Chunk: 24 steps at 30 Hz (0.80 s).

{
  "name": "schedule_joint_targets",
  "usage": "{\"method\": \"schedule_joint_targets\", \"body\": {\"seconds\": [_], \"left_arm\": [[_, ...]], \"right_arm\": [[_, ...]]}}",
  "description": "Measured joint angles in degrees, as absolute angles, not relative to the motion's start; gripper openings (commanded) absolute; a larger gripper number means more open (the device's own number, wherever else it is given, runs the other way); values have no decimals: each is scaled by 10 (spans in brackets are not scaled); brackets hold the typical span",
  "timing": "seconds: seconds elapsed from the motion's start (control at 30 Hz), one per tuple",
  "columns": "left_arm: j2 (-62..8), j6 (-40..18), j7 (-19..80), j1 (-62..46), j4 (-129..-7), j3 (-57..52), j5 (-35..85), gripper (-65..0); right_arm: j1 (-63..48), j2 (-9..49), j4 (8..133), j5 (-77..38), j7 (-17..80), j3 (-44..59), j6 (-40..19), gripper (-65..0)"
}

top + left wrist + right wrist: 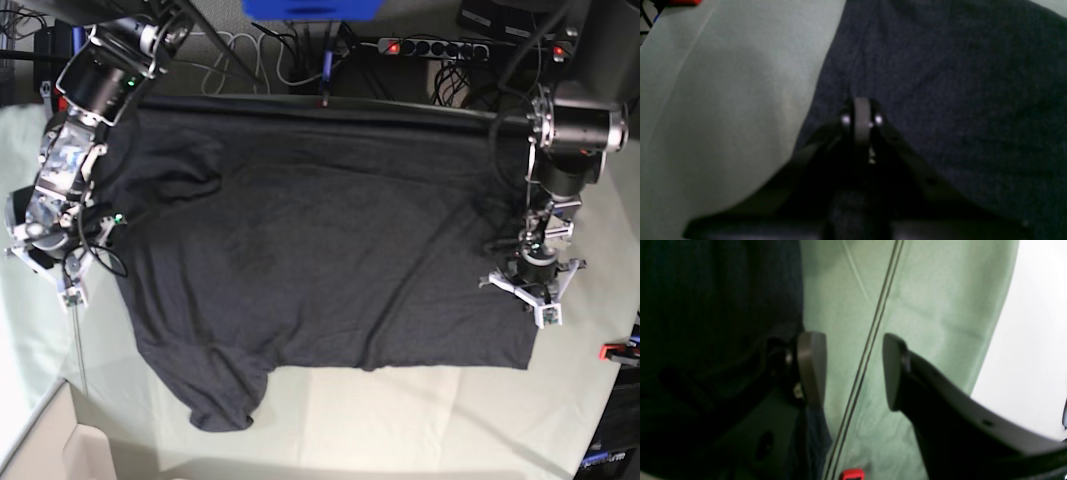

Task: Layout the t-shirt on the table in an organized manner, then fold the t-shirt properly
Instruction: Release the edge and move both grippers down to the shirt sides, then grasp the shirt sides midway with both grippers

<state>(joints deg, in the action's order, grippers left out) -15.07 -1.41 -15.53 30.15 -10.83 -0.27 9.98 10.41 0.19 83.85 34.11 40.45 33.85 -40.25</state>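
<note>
the t-shirt (pixel 320 250) is spread flat over the table (pixel 420 420), dark fabric covering most of the far half, one sleeve trailing toward the near left corner; the left gripper (pixel 862 115) is seen pressed onto the shirt near its edge, jaws closed together, fabric possibly pinched but this cannot be confirmed; the right gripper (pixel 853 370) is held with jaws parted over bare table cloth, just beside the shirt's edge, nothing between them; a red clamp (pixel 615 351) is noted at the table edge.

The right gripper (pixel 853 370) has its fingers (pixel 811 368) spread over the green worktop (pixel 923 306); the dark t-shirt (pixel 716 293) fills nine o'clock, below one finger.
</note>
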Motion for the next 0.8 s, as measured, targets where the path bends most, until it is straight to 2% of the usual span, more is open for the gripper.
{"method": "schedule_joint_targets", "body": {"seconds": [0.17,0.4,0.47,0.53,0.73,0.8], "left_arm": [[-150,-13,-155,301,-110,-3,100,-646],[-148,-6,-120,281,-172,-3,99,-644],[-149,-5,-118,275,-187,-3,99,-624],[-149,-2,-109,275,-196,-3,99,-547],[-151,-1,-75,258,-261,-3,121,-244],[-153,-2,-75,247,-275,-3,130,-193]], "right_arm": [[104,2,839,341,405,338,-402,-370],[104,2,839,341,405,338,-402,-370],[103,2,839,341,404,338,-402,-370],[102,2,839,341,405,338,-402,-370],[101,2,839,341,405,338,-402,-370],[101,2,839,341,405,338,-402,-370]]}}
